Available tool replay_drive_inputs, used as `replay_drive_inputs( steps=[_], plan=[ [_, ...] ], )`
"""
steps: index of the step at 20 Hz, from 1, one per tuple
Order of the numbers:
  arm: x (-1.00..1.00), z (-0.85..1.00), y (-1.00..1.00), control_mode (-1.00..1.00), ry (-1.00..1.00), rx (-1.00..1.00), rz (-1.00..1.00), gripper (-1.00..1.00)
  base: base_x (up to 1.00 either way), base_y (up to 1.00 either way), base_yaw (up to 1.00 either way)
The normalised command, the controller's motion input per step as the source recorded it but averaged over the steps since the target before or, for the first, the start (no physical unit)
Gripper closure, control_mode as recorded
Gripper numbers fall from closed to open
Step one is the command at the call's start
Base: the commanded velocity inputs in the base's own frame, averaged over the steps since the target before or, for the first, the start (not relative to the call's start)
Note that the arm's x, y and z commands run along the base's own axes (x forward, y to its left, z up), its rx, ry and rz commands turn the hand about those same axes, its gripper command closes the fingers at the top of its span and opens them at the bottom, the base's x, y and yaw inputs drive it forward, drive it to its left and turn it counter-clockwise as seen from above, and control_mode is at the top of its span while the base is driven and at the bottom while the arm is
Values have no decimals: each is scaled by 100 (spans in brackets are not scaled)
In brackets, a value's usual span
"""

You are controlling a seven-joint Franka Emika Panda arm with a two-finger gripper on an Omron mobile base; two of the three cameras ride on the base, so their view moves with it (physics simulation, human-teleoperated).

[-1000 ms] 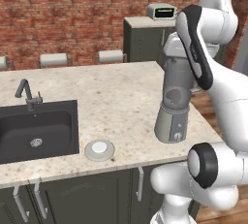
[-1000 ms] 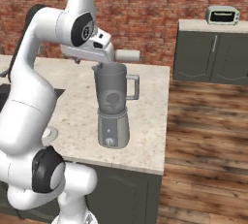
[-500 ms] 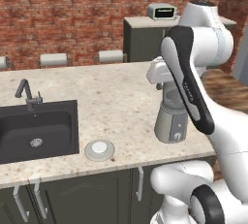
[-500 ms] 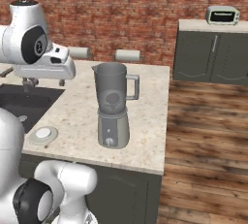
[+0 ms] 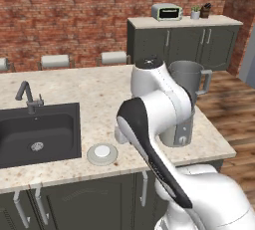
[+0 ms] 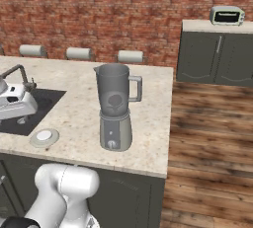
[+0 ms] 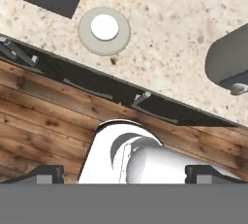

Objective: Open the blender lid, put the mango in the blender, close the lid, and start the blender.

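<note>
Blender lid [image 5: 102, 154] lies flat on the counter [image 5: 99, 99], lower centre, off the blender [image 6: 115, 106]. Mango seems inside the jar. Lid looks light, stiff, smooth; best gripped at its raised white cap. Pincer [image 7: 124, 173] fingertips stand wide apart, holding nothing.

We see blender [image 6: 115, 108] on counter [image 6: 148, 108], near right end. Lid [image 5: 102, 154] flat on counter near front edge, between sink [image 5: 37, 132] and blender. Toaster oven [image 6: 227, 15] on far cabinet behind.
</note>
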Motion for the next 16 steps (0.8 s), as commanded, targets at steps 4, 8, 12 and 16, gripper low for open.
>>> replay_drive_inputs(
  steps=[4, 8, 12, 16],
  plan=[
    [-3, -87, 79, -100, 13, 0, 8, -100, 0, 0, 0],
    [38, -51, 16, -100, 12, 0, 0, -100, 0, 0, 0],
    [70, -23, 5, -100, 10, 0, 0, -100, 0, 0, 0],
    [68, -20, 3, -100, 6, 0, 0, -100, 0, 0, 0]
  ],
)
